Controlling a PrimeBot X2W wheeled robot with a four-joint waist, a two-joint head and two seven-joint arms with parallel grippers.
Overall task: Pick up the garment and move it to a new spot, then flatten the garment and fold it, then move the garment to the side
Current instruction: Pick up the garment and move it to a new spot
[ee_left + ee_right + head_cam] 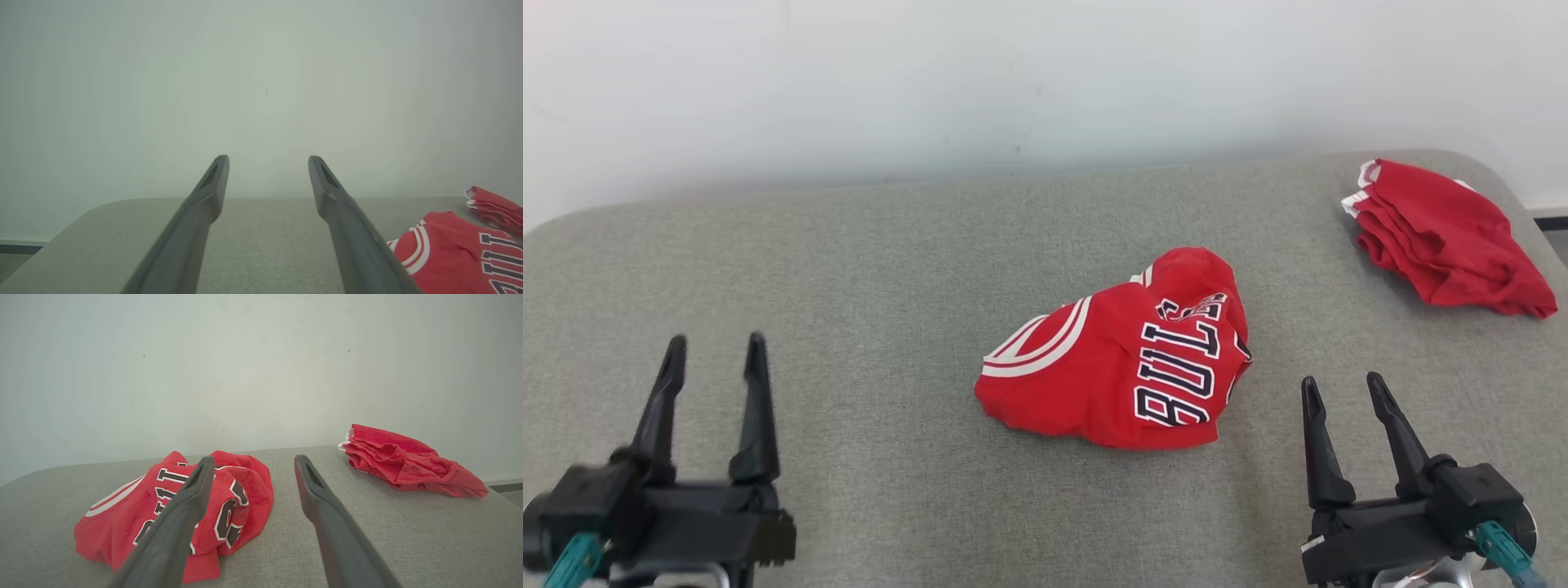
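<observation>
Grey tabletop: garment between jaws, nearer right.

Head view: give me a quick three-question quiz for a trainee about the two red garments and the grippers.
1. True or false: the left gripper is shut on the crumpled red jersey with white trim and dark lettering.
2. Where on the grey fabric-covered surface does the folded red cloth bundle lie? A: near left corner. B: far right corner. C: dead centre.
3. Fill in: the gripper nearer the crumpled jersey is the ____ one.

Key: 1 false, its jaws stand open and empty; 2 B; 3 right, meaning the right gripper.
</observation>
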